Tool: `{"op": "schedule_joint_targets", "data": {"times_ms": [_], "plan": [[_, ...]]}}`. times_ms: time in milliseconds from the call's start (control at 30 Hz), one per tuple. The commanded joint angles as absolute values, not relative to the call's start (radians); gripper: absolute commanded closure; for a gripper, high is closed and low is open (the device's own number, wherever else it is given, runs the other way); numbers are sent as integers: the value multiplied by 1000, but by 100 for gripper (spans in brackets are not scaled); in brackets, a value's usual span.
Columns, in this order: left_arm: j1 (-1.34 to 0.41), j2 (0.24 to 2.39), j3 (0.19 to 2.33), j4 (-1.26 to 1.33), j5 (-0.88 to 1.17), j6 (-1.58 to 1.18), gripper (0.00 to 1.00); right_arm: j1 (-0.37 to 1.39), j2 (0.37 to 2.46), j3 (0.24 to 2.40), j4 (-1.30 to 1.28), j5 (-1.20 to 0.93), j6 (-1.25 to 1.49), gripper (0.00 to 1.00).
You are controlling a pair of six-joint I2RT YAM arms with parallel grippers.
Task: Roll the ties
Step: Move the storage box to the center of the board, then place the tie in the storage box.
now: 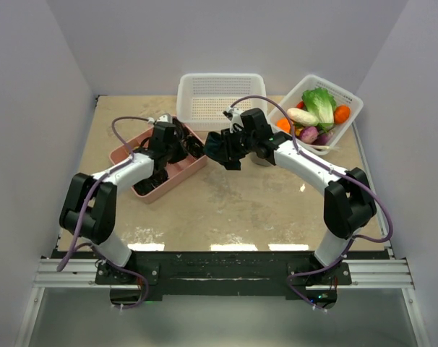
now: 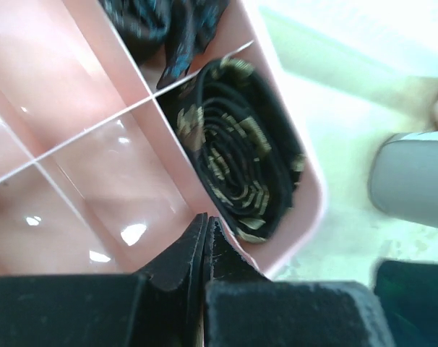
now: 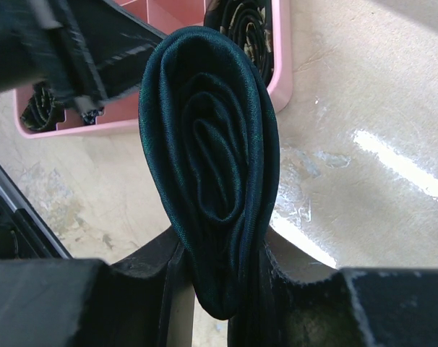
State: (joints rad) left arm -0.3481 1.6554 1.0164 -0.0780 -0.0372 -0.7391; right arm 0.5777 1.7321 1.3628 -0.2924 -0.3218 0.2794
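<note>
1. Two arms were reaching in toward the pink tray (image 1: 177,176) at the middle left of the table (image 1: 226,210).
2. The right gripper (image 3: 222,246) was partly closed, its jaws pinching the lower end of the dark teal-green tie (image 3: 208,159).
3. That tie was wound into a tight oval roll, and its coils faced the right wrist camera.
4. From above, the roll (image 1: 222,150) sat in the right gripper (image 1: 233,148) just beside the right end of the tray; I could not tell whether it touched the table.
5. The left gripper (image 2: 204,220) hung over the tray with its jaws pressed together and nothing between them.
6. Just beyond its fingertips, a rolled black-and-gold tie (image 2: 237,166) filled the compartment against the tray's outer wall (image 2: 309,188).
7. The compartments on the other side of the divider looked bare and glossy.
8. A grey cylinder (image 2: 414,181) stood on the table near the tray.
9. A white basket (image 1: 220,97) and a basket of vegetables (image 1: 353,108) sat at the far edge.
</note>
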Motion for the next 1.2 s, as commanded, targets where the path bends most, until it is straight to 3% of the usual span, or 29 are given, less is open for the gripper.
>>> {"op": "schedule_joint_targets", "data": {"times_ms": [0,100,167,200,233,333,567,1167], "plan": [[-347,1511,1066,-93,-126,-672,94,583,1684,1377,-252,-299,273,100],[-345,1434,1083,-123,-152,-632,84,583,1700,1404,-249,-307,276,100],[-345,1369,1083,-124,-160,-612,70,584,1713,1427,-245,-311,279,100],[-345,1346,1075,-118,-163,-595,58,587,1720,1436,-245,-313,278,100],[-345,1323,1069,-112,-167,-591,36,588,1724,1453,-242,-314,281,100],[-344,1221,1023,-74,-186,-574,2,601,1744,1488,-239,-318,285,100],[-330,1075,977,-61,-196,-534,0,630,1810,1586,-256,-305,282,100],[-322,1052,983,-176,-236,-538,0,701,2084,1959,-359,-238,264,100]]}}
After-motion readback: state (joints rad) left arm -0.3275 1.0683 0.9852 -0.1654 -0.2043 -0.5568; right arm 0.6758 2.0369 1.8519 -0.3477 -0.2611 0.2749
